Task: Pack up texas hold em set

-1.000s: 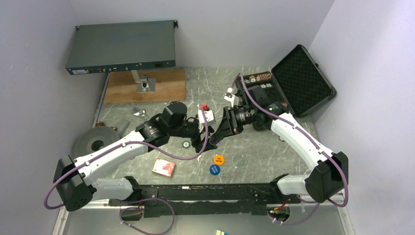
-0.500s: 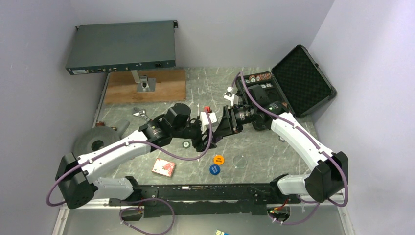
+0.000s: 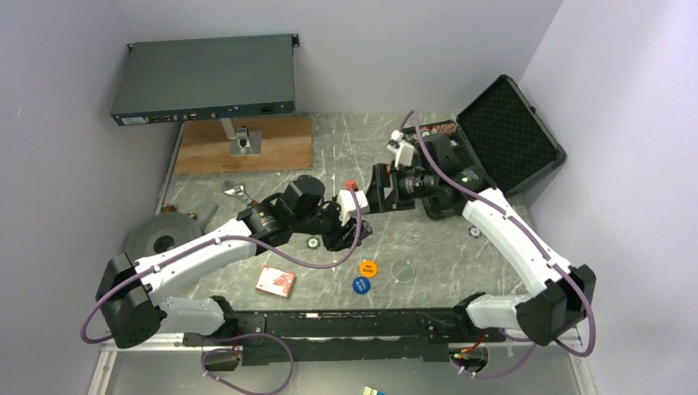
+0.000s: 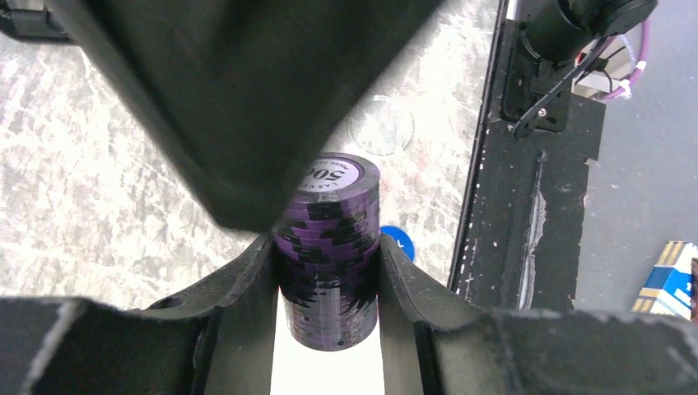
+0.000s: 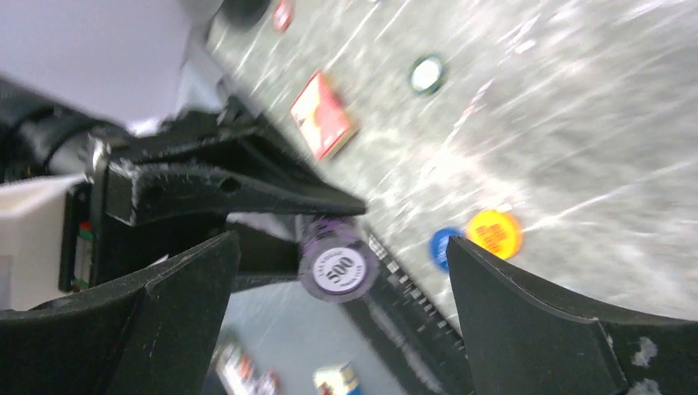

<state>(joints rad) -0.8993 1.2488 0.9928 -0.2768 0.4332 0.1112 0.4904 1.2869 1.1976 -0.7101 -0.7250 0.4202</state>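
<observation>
My left gripper [image 4: 329,247] is shut on a stack of purple and black poker chips [image 4: 331,239], held above the table's middle [image 3: 355,230]. The right gripper [image 3: 376,197] hangs just right of it, jaws wide open and apart from the stack [image 5: 337,265]. The black case [image 3: 506,136] stands open at the back right, foam-lined lid up, with several chips in its base [image 3: 436,132]. On the table lie an orange disc [image 3: 367,267], a blue disc [image 3: 360,285], a red card deck [image 3: 276,281] and a single chip [image 3: 314,242].
A clear round disc [image 3: 402,271] lies right of the blue and orange ones. A grey rack-mount box [image 3: 204,78] sits at the back left above a wooden board [image 3: 244,144]. A roll of grey strip lies at the left edge.
The left gripper closed on the purple chip stack. The right gripper opened wide, let go of it and drew back toward the case.
</observation>
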